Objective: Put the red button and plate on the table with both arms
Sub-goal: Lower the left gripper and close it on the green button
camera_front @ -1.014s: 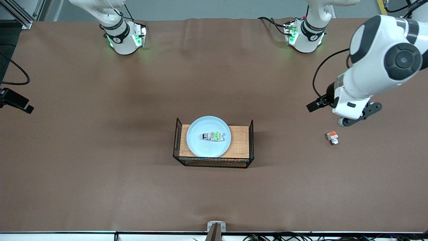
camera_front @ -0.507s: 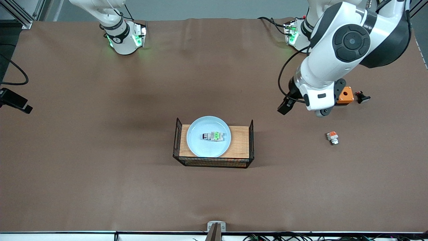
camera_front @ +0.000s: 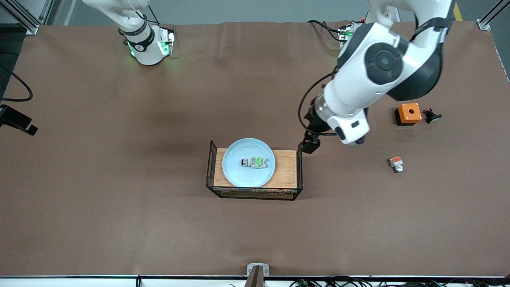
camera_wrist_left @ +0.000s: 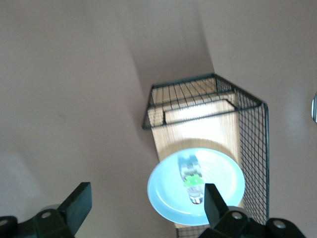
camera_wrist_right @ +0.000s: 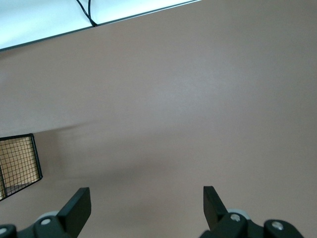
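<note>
The table (camera_front: 119, 199) is a wide flat top covered in plain matte brown sheeting, faintly creased, with both arm bases standing along one long edge. Near its middle rests a small wooden tray with black wire-mesh ends (camera_front: 285, 169), which carries the pale blue plate. Toward the left arm's end, three small items lie directly on the sheeting: an orange box with a hole (camera_front: 408, 113), a small black item (camera_front: 431, 116) just beside it, and a small white-grey unit with an orange-red block (camera_front: 396, 164) nearer to the front camera than both.
</note>
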Robot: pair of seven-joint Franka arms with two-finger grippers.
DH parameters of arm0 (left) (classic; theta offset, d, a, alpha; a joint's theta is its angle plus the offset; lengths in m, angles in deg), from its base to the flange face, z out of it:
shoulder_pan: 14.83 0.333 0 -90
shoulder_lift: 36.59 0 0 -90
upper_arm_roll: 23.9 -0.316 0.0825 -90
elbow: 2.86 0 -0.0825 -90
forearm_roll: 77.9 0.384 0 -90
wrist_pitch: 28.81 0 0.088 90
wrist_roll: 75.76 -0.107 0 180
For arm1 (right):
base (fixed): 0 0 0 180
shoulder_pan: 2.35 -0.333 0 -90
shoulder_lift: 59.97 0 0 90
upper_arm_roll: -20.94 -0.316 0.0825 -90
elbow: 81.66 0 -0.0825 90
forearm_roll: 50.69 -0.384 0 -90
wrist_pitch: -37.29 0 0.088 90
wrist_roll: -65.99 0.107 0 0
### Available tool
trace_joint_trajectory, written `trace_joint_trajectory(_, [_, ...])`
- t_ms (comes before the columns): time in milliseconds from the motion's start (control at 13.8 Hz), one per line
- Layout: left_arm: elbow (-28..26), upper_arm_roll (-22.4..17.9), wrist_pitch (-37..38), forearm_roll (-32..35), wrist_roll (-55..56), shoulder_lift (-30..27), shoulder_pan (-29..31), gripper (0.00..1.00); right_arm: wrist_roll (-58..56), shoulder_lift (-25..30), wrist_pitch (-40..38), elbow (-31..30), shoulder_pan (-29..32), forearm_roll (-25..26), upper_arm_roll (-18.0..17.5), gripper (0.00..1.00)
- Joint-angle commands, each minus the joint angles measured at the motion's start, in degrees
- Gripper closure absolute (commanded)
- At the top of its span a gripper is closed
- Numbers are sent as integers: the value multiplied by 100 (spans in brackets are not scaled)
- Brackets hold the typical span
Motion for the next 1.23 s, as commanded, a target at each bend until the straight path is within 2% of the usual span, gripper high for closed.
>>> trace_joint_trajectory(0, [223, -41, -508, -84, 548, 302, -197, 0, -41, 15, -7, 27, 82, -15, -52, 0])
trace_joint_trajectory(217, [582, -76, -905, -75, 1031, 749, -338, 0, -41, 15, 2, 27, 82, -15, -52, 0])
trace_joint_trajectory(434, [601, -102, -1467, -58, 1409, 1092, -399, 0, -41, 15, 2, 27, 82, -15, -52, 0])
trace_joint_trajectory(579, [601, -347, -1766, -40, 1664, 1295, -645, 0, -41, 15, 2, 18, 82, -15, -52, 0])
trace_joint_trajectory(797, [610, -1067, -2013, -40, 2017, 1567, -1312, 0, -41, 15, 2, 18, 82, -15, -52, 0])
trace_joint_trajectory(1159, [601, -1069, -2005, -40, 1955, 1621, -1472, 0, -41, 6, 2, 18, 82, -15, -52, 0])
